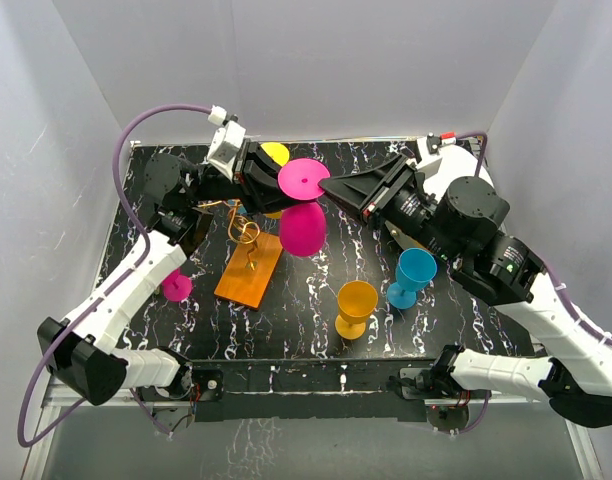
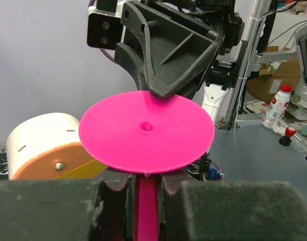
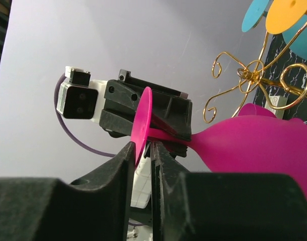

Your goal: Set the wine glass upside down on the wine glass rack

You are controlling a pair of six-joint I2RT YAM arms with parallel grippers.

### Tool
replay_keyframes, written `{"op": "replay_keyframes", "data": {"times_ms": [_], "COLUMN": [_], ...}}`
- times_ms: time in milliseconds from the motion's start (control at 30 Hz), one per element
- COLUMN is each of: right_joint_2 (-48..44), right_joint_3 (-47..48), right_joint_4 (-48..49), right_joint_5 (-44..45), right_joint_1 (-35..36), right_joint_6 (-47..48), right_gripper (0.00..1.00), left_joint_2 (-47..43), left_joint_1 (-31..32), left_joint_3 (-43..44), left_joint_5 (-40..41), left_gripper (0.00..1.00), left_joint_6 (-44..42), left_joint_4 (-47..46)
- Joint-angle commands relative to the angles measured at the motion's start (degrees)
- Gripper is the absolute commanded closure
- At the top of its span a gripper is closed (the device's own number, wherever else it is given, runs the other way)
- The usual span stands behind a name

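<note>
Jaws of the left gripper [image 2: 146, 190] are pinched on the thin stem of the magenta plastic wine glass [image 2: 146, 128]; those of the right gripper [image 3: 142, 150] nip the rim of its round foot. The top view shows the glass held aloft between both arms, just right of the gold wire rack on a flat orange base [image 1: 248, 268]. The right wrist view also shows its bowl just beside the rack's scrolls. Right of the rack, an orange goblet [image 1: 356, 305] and a blue goblet [image 1: 414, 272] stand upright, bowls open upward.
</note>
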State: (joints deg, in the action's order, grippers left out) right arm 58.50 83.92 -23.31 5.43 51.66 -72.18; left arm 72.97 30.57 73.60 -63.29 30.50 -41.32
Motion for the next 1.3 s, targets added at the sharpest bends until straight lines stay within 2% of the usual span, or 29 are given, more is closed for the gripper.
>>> {"op": "replay_keyframes", "data": {"times_ms": [0, 100, 200, 233, 300, 400, 433, 467, 667, 833, 1000, 1100, 1267], "right_joint_2": [-0.59, -0.16, 0.25, 0.19, -0.17, -1.81, -2.3, -2.74, -4.84, -6.22, -7.73, -8.29, -8.37], "right_joint_3": [-1.41, -1.63, -1.28, -0.89, -0.65, -1.81, -1.94, -1.88, -0.87, -1.31, -4.14, -6.09, -9.96], "right_joint_4": [1.11, 1.42, 1.22, 0.41, -1.07, -2.14, -2.78, -3.71, -6.33, -6.56, -4.38, -1.84, 0.74], "right_joint_5": [-0.96, -2.38, -3.23, -2.45, -0.46, 2.78, 4.1, 5.48, 12.25, 16.36, 17.44, 16.73, 16.74], "right_joint_1": [0.2, 0.2, 0.2, 0.2, 0.2, 0.2, 0.2, 0.2, 0.2, 0.19, 0.2, 0.2, 0.2], "right_joint_6": [-1.87, -2.79, -3.69, -3.9, -3.93, -4.51, -4.54, -4.55, -3.51, -1.03, 1.16, 3.13, 4.66], "right_gripper": [0.86, 0.89, 1.0, 1.0, 1.0, 1.0, 1.0, 1.0, 1.0, 1.0, 1.0, 1.0, 1.0], "left_joint_2": [-0.29, -0.49, -1.27, -1.59, -2.45, -3.27, -3.77, -4.36, -8.43, -10.94, -12.66, -12.26, -13.37], "left_joint_1": [0.35, 0.36, 0.45, 0.41, 0.43, 0.43, 0.43, 0.46, 0.46, 0.44, 0.42, 0.43, 0.45], "left_joint_3": [-0.27, -0.89, -1.93, -2.23, -2.51, -1.44, -1.6, -2.04, -7.3, -7.39, -5.49, -4.34, -4.3], "left_joint_5": [-2.23, -2.95, -2.59, -2.1, -0.28, 3.68, 5.1, 6.34, 12.72, 19.69, 28.31, 29.41, 30.44], "left_gripper": [1.0, 1.0, 1.0, 1.0, 0.9, 0.69, 0.59, 0.54, 0.35, 0.33, 0.31, 0.31, 0.31], "left_joint_6": [0.78, 1.04, 1.14, 1.14, 1.18, 0.85, 0.88, 1.61, 8.0, 17.35, 27.81, 30.23, 29.5], "left_joint_4": [-5.92, -6.14, -6.0, -5.64, -3.04, 5.52, 7.46, 8.44, 8.18, 11.43, 21.57, 26.25, 28.84]}}
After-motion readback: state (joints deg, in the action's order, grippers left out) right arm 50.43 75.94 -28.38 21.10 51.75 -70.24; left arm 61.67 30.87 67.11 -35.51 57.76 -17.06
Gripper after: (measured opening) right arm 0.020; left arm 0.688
